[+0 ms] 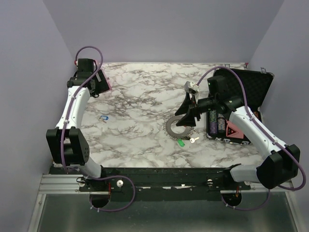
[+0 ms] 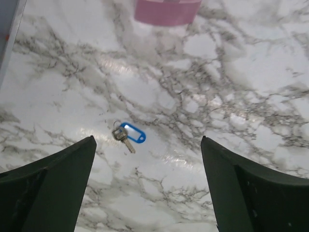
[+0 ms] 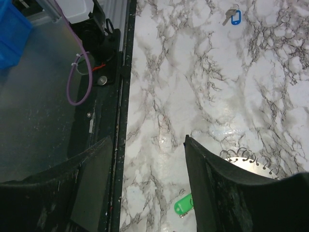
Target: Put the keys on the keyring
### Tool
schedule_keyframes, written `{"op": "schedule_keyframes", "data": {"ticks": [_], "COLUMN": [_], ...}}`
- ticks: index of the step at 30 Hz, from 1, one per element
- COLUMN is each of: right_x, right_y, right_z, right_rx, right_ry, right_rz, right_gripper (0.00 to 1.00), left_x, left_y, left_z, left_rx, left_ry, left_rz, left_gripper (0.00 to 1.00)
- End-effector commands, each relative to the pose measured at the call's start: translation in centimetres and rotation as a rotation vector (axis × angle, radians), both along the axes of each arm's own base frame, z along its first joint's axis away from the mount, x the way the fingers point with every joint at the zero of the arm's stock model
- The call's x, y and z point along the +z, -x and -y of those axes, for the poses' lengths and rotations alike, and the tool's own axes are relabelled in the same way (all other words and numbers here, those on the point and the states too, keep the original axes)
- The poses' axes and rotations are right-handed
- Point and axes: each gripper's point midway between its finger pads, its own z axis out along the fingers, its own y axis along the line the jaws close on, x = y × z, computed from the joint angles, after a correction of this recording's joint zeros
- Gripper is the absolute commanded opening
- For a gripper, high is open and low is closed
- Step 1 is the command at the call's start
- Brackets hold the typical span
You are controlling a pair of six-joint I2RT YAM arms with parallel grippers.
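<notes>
The keyring (image 1: 175,128), a flat grey toothed ring, lies on the marble right of centre; its rim (image 3: 251,159) shows beside my right finger. A green-headed key (image 1: 181,142) and a plain silver key (image 1: 194,139) lie just in front of it. The green head (image 3: 183,205) peeks out by the right finger. A blue-headed key (image 1: 104,117) lies alone on the left, seen below my left gripper (image 2: 147,140) as blue key (image 2: 129,135). The left gripper (image 1: 98,86) is open and empty at the far left. My right gripper (image 1: 186,116) hovers over the keyring, open (image 3: 147,140) and empty.
An open black case (image 1: 251,92) with a red triangle and dark items stands at the right edge. A pink object (image 2: 166,10) sits at the far left by the left gripper. The table's black front rail (image 3: 120,121) runs under the right gripper's view.
</notes>
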Motion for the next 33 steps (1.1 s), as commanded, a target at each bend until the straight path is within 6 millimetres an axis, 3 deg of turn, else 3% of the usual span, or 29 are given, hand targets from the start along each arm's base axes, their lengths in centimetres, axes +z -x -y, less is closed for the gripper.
{"op": "schedule_keyframes", "data": {"ticks": [1,8,12,20,26,33], "right_x": [0.9,0.4,-0.2,-1.5,-2.1,-2.1], "right_y": [0.5,0.1,-0.2,-0.7,-1.0,-1.0], "right_z": [-0.1,-0.2,-0.3,-0.5,-0.5,-0.4], "right_rx": [0.030,0.030,0.026,0.038,0.039,0.043], "right_ry": [-0.025,-0.021,-0.011,0.009,0.031,0.037], "right_rz": [0.011,-0.009,-0.026,-0.079,-0.092,-0.086], "right_gripper": [0.70,0.70,0.70,0.70,0.70,0.70], "left_x": [3.6,4.8,5.5,6.5,3.9,0.8], "left_y": [-5.1,-12.0,-15.2,-20.1,-22.0,-20.5], "left_z": [0.5,-1.9,-2.1,-4.0,-4.2,-4.7], "left_rx": [-0.111,-0.089,-0.120,-0.124,-0.097,-0.019], "left_ry": [0.053,-0.028,-0.044,-0.158,-0.125,-0.089], "left_rz": [0.256,0.297,0.363,0.409,0.345,0.283], "left_gripper": [0.99,0.99,0.99,0.97,0.84,0.82]}}
